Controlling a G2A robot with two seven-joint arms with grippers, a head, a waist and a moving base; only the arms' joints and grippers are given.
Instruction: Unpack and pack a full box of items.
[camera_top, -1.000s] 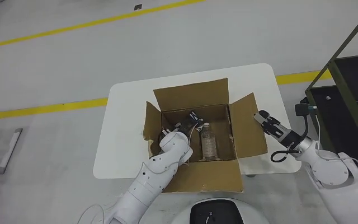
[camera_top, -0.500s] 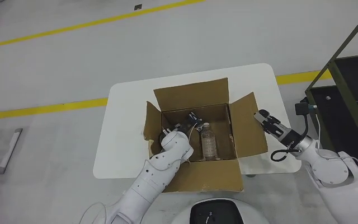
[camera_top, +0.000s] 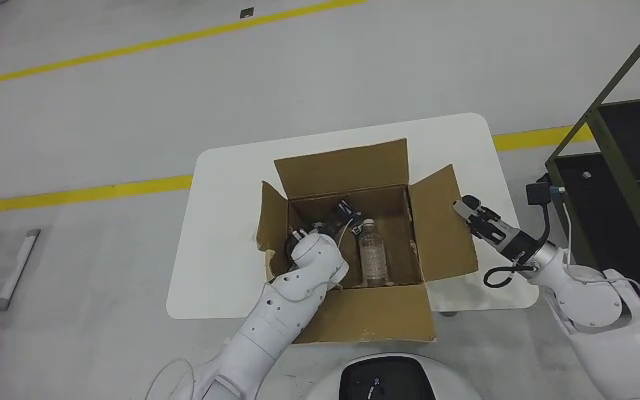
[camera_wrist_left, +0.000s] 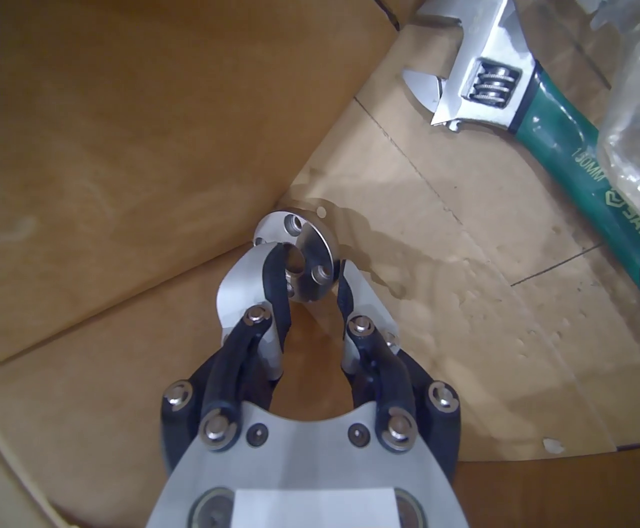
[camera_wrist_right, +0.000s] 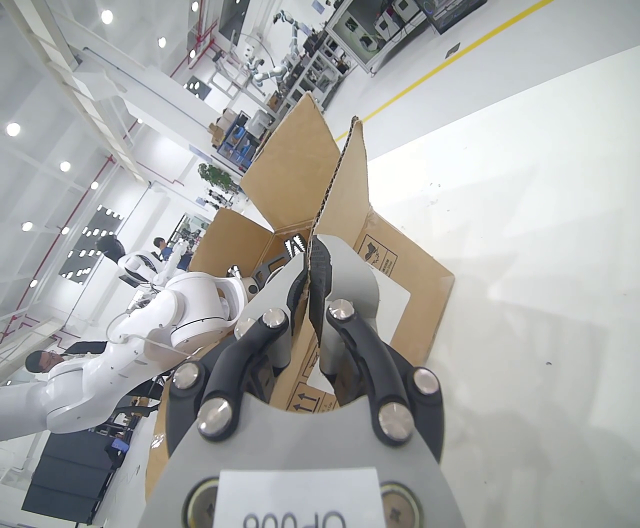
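The metal disc (camera_wrist_left: 315, 250) was round and shiny, with a large hole in the middle and smaller holes around it. It stood on edge in a corner of the cardboard box (camera_top: 345, 170), where two walls met the floor. The left gripper (camera_wrist_left: 310, 272) was closing on it, with the disc not yet held between the black finger pads. A wrench (camera_wrist_left: 500, 85) with a green handle lay flat on the box floor, apart from the disc. A clear bottle (camera_top: 373, 252) lay on its side just beside the left arm. Outside the box, the right gripper (camera_wrist_right: 312, 270) was pinching the edge of the right flap (camera_wrist_right: 345, 200), above the white table (camera_top: 230, 250).
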